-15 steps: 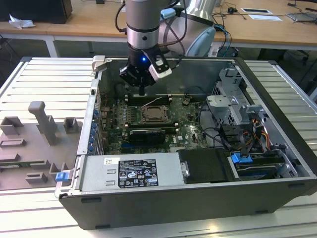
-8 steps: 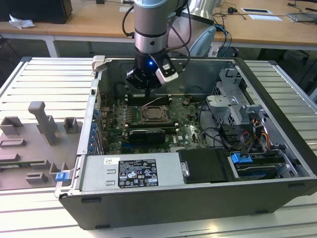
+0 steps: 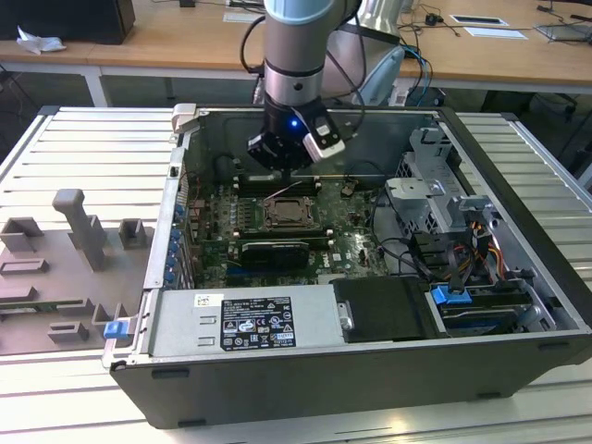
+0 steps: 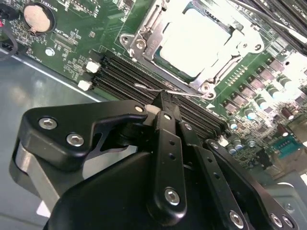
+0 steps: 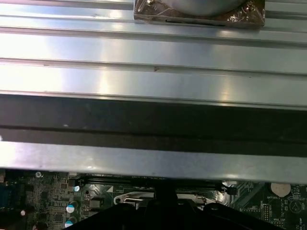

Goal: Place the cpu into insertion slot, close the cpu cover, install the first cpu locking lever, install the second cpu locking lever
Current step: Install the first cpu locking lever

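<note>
Item: open computer case (image 3: 518,361) on a ribbed metal table (image 3: 74,139), seen in the exterior view.

Green motherboard (image 3: 356,245) lay at the frame's centre. The insertion slot (image 3: 289,214) sat in its middle. In the second wrist view the cpu (image 4: 201,40) lay seated in the slot at upper centre, with the cpu cover (image 4: 144,36) closed around it as a silvery frame.

A thin wire locking lever (image 4: 165,89) ran alongside the long black memory slots (image 4: 120,76), just below the socket.

The gripper (image 4: 161,103) stood at the frame's centre, its black fingers (image 4: 165,139) drawn together with the tip touching or just at the lever; whether they pinched it could not be told.

The arm (image 3: 294,55) descended from upper centre.
</note>
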`<state>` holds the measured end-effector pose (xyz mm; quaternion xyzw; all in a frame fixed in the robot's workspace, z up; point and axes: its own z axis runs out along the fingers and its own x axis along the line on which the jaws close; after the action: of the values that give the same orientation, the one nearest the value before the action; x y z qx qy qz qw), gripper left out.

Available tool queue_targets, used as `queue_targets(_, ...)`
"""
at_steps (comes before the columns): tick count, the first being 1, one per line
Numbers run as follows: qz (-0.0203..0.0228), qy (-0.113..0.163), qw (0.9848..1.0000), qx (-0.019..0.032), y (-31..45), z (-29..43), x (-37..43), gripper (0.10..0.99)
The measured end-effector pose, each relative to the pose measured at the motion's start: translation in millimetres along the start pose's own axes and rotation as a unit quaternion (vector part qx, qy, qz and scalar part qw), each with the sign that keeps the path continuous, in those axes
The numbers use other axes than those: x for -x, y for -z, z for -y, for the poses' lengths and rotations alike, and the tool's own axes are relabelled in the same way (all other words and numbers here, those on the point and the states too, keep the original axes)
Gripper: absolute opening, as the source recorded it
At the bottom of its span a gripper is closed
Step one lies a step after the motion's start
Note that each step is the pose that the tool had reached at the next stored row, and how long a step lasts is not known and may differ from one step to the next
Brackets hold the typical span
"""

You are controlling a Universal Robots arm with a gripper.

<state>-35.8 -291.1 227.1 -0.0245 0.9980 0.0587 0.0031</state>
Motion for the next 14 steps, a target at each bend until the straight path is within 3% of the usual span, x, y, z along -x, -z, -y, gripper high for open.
queue_targets(14,0.0005,-0.005,1.0000,0.0000,-15.5,2.2,17.0,0.106)
